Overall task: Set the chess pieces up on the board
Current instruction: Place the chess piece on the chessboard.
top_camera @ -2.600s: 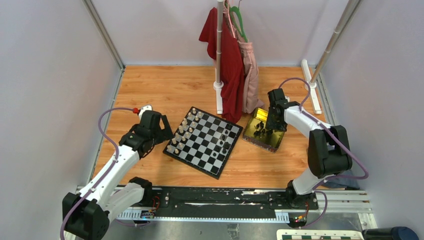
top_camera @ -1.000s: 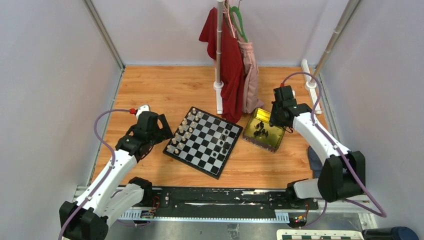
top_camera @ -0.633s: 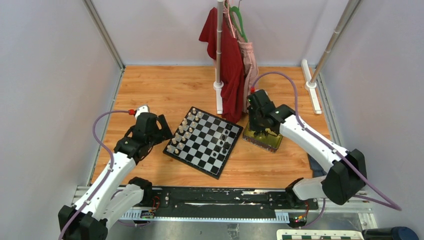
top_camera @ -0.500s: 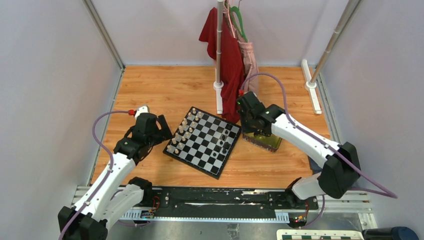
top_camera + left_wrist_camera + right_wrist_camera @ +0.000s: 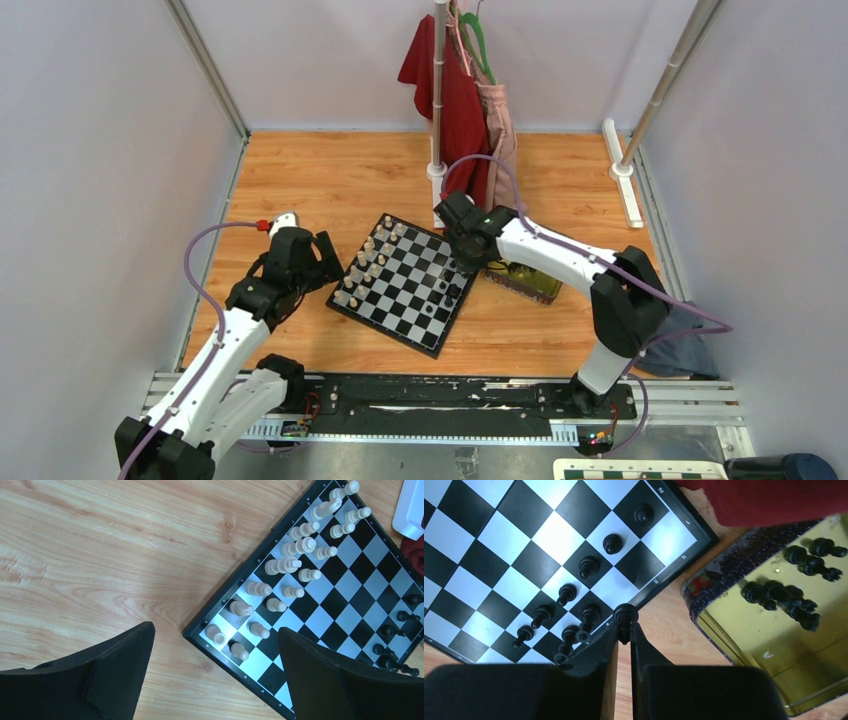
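The left tool (image 5: 215,630) hangs released, its matte black fingers (image 5: 120,670) spread wide over the pale wooden desk (image 5: 330,180) at the left corner of the glossy black-and-white chequered board with a thin black rim (image 5: 250,560). Two rows of smooth, turned cream-white pieces (image 5: 282,565) stand along the board's left side.

Further right, a line of tiny black turned chess figures (image 5: 566,594) runs down the board's right side, bunching close together at its near end.

The right tool (image 5: 624,627) is clenched on one more small black figure with a round head (image 5: 625,615), pinched by its slim stem. It hangs over the board's right rim, just beside that bunch and next to the shiny gold rectangular tin tray (image 5: 774,645), where several black figures (image 5: 784,597) lie on their sides.

The main risks, as I judge them:
- The stem is thin and smooth, so the figure could twist or slip in the pinch.
- The broad fingers may knock over the crowded neighbours when coming down, since the gaps there are narrow.
- Let go here, the figure would land on the rim or the desk, not a square.
- The slick board lets a tilted figure skid or topple.
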`<action>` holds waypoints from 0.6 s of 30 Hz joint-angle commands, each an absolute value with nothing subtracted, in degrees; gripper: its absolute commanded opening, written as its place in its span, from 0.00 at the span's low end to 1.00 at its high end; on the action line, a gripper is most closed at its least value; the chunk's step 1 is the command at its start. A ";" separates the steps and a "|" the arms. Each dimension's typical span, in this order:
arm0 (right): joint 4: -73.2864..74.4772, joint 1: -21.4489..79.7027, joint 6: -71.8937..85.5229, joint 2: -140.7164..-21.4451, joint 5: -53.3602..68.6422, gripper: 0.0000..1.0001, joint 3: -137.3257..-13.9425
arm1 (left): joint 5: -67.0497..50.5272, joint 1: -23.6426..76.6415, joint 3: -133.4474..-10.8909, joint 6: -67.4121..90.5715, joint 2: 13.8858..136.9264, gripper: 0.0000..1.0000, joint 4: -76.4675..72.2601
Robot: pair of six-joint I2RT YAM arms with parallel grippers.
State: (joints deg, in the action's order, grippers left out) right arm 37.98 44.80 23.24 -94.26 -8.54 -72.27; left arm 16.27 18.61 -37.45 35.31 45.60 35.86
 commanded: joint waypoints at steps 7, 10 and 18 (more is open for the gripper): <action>37.07 46.85 21.34 -100.54 -7.69 0.00 -75.39 | 17.04 18.82 -37.91 33.85 44.68 1.00 36.30; 36.60 46.80 21.18 -101.46 -7.65 0.00 -75.41 | 17.12 18.81 -38.04 33.82 44.70 1.00 36.33; 35.72 46.80 20.51 -103.57 -7.47 0.00 -75.42 | 17.31 18.81 -37.88 33.69 44.70 1.00 36.30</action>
